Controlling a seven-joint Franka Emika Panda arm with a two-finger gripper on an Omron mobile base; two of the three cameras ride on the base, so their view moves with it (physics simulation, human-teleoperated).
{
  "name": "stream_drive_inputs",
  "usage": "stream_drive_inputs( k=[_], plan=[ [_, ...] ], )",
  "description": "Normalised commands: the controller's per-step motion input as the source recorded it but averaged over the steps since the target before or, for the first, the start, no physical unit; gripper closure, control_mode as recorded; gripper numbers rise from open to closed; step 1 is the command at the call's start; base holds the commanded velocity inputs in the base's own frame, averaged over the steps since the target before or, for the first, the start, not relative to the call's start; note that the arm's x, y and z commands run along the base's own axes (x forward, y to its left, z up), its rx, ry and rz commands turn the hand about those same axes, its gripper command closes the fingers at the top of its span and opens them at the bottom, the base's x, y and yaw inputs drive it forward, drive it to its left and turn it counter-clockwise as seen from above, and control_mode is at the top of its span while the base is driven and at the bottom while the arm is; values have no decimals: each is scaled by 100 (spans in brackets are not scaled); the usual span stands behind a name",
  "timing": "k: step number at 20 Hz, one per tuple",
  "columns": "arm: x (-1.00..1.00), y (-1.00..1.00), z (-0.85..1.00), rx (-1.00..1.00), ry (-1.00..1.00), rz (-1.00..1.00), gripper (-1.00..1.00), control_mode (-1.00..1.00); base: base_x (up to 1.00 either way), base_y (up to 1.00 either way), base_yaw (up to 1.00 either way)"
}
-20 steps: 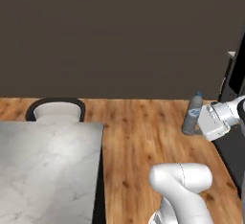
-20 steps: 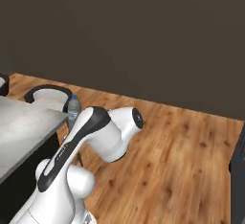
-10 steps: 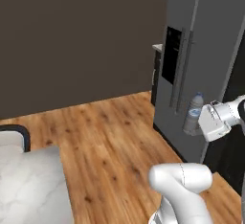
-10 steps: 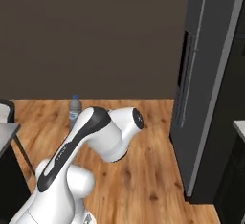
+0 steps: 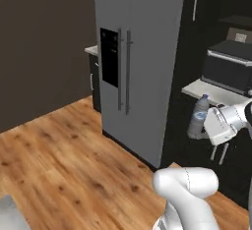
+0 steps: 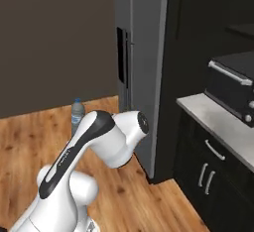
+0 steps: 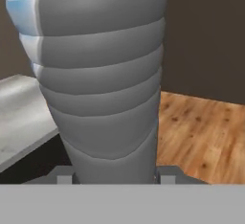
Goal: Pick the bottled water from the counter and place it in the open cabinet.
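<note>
The fingers (image 7: 115,177) grip the bottled water (image 5: 198,117) upright; its bluish label band bears no readable writing.

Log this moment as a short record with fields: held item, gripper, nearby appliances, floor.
held item: small clear plastic water bottle with blue cap, upright
gripper: white gripper, fingers shut on the bottle
bottle position: off any surface, in front of the marble ledge
nearby appliances: tall grey two-door refrigerator; black toaster oven on the ledge
floor: brown wood planks
</note>
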Motion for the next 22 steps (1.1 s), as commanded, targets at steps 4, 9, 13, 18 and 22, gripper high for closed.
stream_drive_inputs(
  k=[4,9,13,18,22],
  plan=[
    [0,0,0,0,0,0,100,100,0,0,-64],
    [0,0,0,0,0,0,100,100,0,0,-63],
    [0,0,0,0,0,0,100,100,57,28,-50],
    [0,0,0,0,0,0,100,100,78,40,-27],
    [0,0,0,0,0,0,100,100,90,53,-29]
  ],
)
